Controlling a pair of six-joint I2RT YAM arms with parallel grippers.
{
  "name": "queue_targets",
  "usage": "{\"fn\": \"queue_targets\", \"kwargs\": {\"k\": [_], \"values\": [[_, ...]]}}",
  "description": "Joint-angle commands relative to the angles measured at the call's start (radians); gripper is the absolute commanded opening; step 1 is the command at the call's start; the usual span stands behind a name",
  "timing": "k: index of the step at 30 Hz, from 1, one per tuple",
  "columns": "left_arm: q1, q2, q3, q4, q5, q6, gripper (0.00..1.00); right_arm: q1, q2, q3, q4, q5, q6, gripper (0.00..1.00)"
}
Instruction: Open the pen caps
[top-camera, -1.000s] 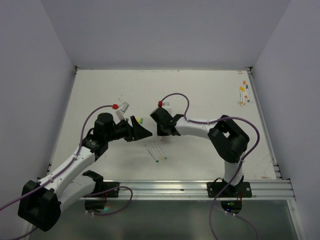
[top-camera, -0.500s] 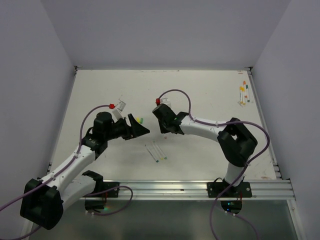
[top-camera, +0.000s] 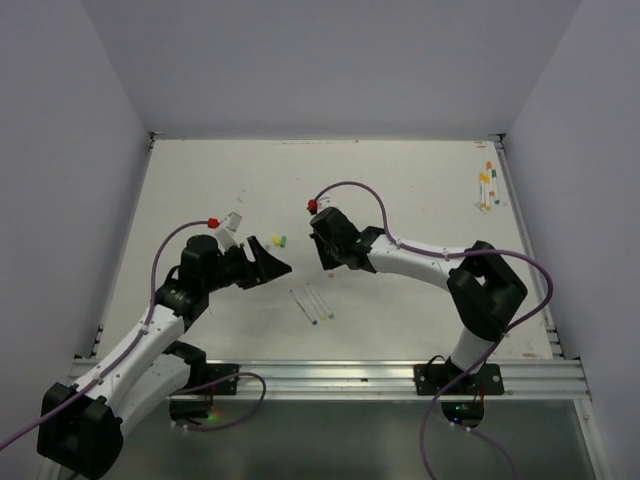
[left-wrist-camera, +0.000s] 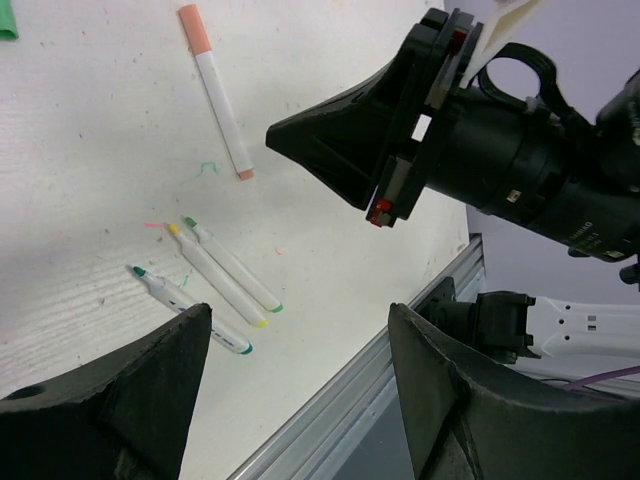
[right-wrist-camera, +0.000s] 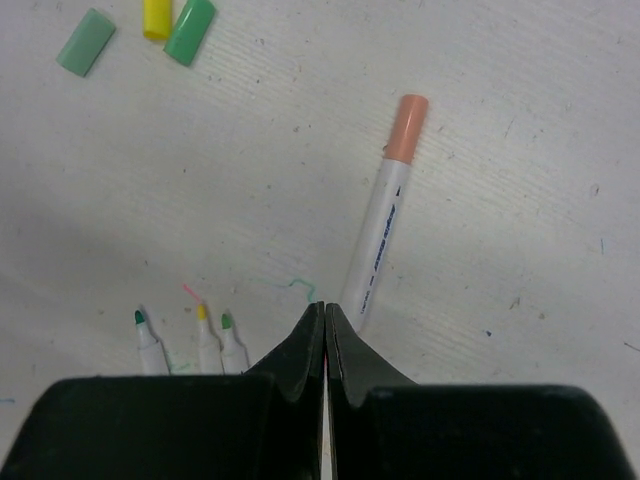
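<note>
Orange cap (right-wrist-camera: 407, 128) on pen (right-wrist-camera: 380, 235), wrist views only

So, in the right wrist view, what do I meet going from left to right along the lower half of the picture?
dark-green-tipped pen → yellow-tipped pen → light-green-tipped pen → right gripper, fingertips together → orange-capped pen

I am finding nothing here that I can read for certain. Just past the fingertips (right-wrist-camera: 300, 360) of my right gripper (right-wrist-camera: 325, 310), the orange-capped pen (right-wrist-camera: 385, 225) is carrying a line of dark print along its white barrel, too small and blurred for me to make out.
</note>
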Motion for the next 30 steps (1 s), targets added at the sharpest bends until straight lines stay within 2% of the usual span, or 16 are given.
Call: {"fn": "queue_targets", "kwargs": {"k": [1, 2, 4, 6, 8, 9, 13, 18, 24, 30], "values": [[0.006, -0.053, -0.005, -0.049, -0.036, -0.012, 0.74, -0.014, -0.03, -0.027, 0.03, -0.012, -0.024, 0.03], [0.006, -0.066, -0.007, -0.053, -0.037, -0.009, 0.74, -0.016, -0.046, -0.035, 0.03, -0.018, -0.026, 0.04], [0.006, -0.076, -0.011, -0.07, -0.048, -0.007, 0.74, -0.034, -0.059, -0.055, 0.032, -0.035, -0.026, 0.12], [0.006, -0.088, -0.014, -0.075, -0.051, -0.013, 0.74, -0.054, -0.074, -0.076, 0.042, -0.067, -0.036, 0.26], [0.006, -0.108, -0.016, -0.086, -0.057, -0.03, 0.74, -0.076, -0.08, -0.096, 0.051, -0.067, -0.047, 0.36], [0.006, -0.117, -0.019, -0.09, -0.057, -0.036, 0.74, -0.083, -0.08, -0.098, 0.048, -0.07, -0.049, 0.37], [0.006, -0.168, -0.002, -0.121, -0.071, -0.053, 0.75, -0.113, -0.076, -0.121, 0.09, -0.13, -0.067, 0.4], [0.006, -0.156, 0.064, -0.222, -0.086, -0.009, 0.75, -0.137, -0.004, -0.101, 0.126, -0.204, -0.087, 0.4], [0.006, -0.191, 0.065, -0.21, -0.098, -0.028, 0.75, -0.137, 0.016, -0.118, 0.196, -0.208, -0.026, 0.4], [0.004, -0.188, 0.091, -0.202, -0.077, -0.021, 0.76, -0.131, 0.123, -0.084, 0.185, -0.205, -0.006, 0.39]]}}
